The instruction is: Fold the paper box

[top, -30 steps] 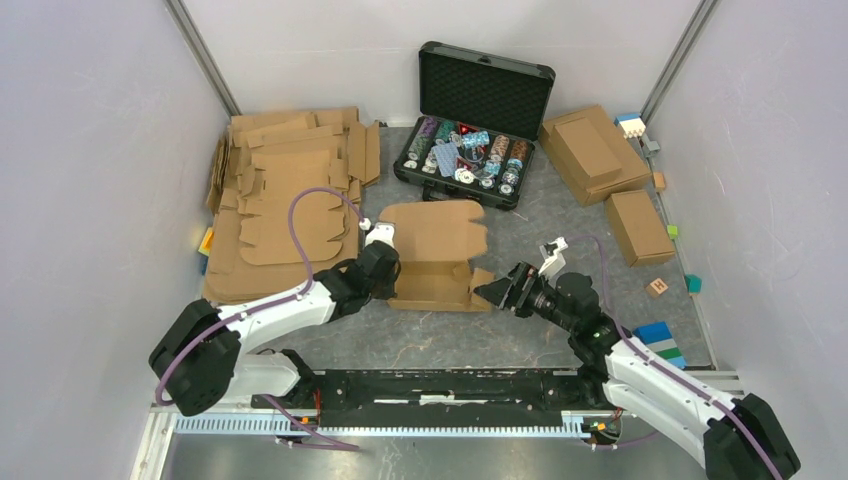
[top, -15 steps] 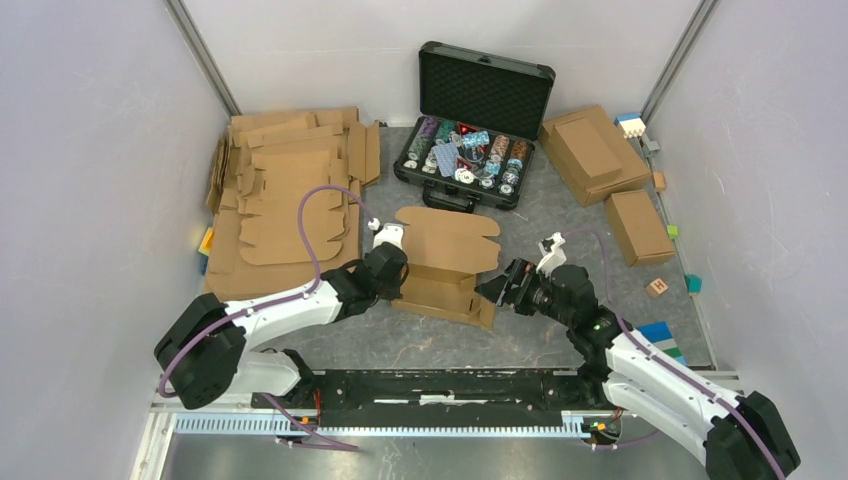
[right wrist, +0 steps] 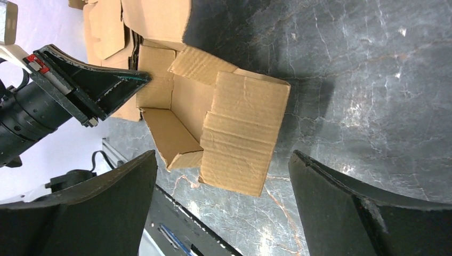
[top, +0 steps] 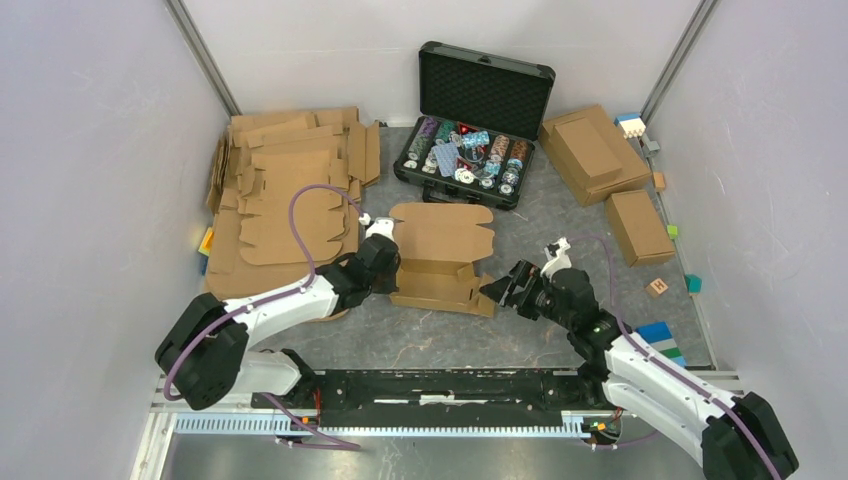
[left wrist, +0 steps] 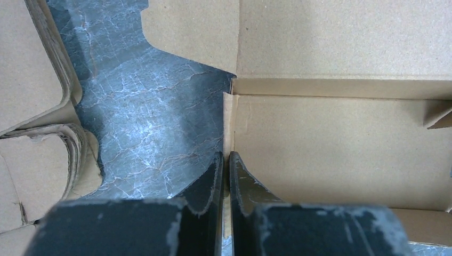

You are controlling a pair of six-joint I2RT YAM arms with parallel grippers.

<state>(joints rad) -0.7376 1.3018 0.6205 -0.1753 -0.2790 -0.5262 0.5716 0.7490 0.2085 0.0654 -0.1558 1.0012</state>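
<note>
The left gripper (left wrist: 226, 158) pinches only a thin side wall of the paper box (top: 440, 283) and the right gripper (top: 497, 291) is wide open, so I think a push on the flap may twist the box loose.

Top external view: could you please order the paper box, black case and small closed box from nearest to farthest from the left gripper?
1. Paper box, centre, pinched by the left gripper.
2. Black case, beyond it, at the back.
3. Small closed box, far right.
</note>
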